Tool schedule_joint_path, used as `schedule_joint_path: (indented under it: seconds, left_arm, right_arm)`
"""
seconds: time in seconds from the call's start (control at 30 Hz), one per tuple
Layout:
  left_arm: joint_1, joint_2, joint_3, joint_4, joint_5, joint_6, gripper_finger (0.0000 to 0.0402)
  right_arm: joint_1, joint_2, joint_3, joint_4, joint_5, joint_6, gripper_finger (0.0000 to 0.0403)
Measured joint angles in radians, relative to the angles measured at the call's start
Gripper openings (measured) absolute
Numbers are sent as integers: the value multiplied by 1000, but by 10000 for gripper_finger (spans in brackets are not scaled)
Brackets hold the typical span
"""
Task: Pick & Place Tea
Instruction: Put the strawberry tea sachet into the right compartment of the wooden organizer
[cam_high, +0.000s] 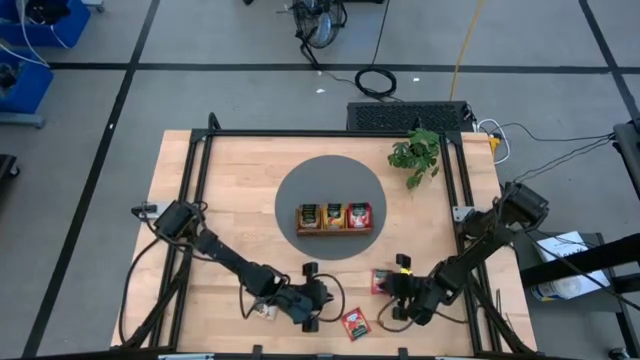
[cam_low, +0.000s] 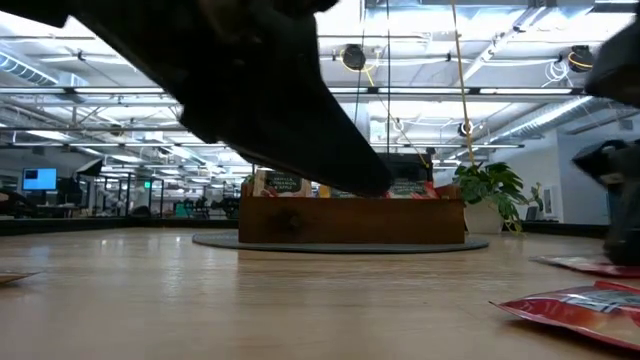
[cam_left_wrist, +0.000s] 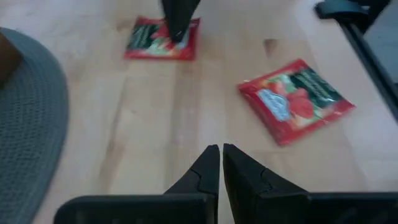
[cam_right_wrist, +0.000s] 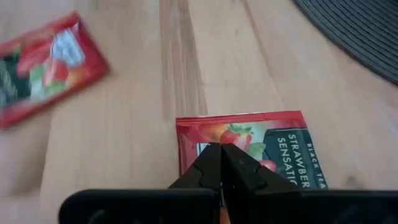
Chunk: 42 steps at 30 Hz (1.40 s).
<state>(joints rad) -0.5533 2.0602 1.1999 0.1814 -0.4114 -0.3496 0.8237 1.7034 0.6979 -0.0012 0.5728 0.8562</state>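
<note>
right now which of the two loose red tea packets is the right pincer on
The red packet nearer the grey mat; the right pincer, shut, sits on its edge. The other packet lies free, closer to the table's front.

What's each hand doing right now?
Left hand: shut, empty, above bare table.
Right hand: shut on the red tea sachet.

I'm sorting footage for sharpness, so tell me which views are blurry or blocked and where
Low view: a dark arm, out of focus, blocks the upper left; the red sachet near the lens is soft, the tray sharper. Right wrist view: the far red sachet is blurred, the one under the right gripper readable. High view: evenly lit.
</note>
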Motion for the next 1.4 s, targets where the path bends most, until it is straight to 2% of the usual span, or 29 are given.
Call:
schedule_joint_path:
  seconds: [0.1, 0.3, 0.5, 0.67, 0.8, 1.03, 1.17, 1.3, 1.4]
  left_arm:
    - [-17, 0, 0, 0, 0, 9, 26]
    - [-25, 0, 0, 1, -39, 12, 26]
    - [-22, 0, 0, -8, -17, -30, 26]
    - [-23, 0, 0, -13, -13, -32, 26]
    - [-16, 15, 0, -62, -111, -134, 26]
    - [2, 82, 0, -45, -113, -155, 26]
    - [5, 83, 0, -29, -115, -143, 26]
    - [-5, 84, 0, 64, -115, -53, 26]
    - [-2, 84, 0, 58, -113, -60, 26]
  right_arm:
    - [-54, 73, 0, 87, -26, -26, 0]
    - [-153, 176, 2, 372, -127, -208, 0]
    - [-225, 228, 37, 516, -133, -321, 0]
    - [-258, 261, 99, 526, -129, -370, 0]
    - [-261, 289, 144, 527, -102, -377, 0]
    - [-260, 293, 153, 546, -85, -400, 0]
    - [-260, 292, 153, 535, -82, -387, 0]
    - [-259, 292, 153, 534, -81, -386, 0]
    - [-259, 292, 153, 535, -81, -386, 0]
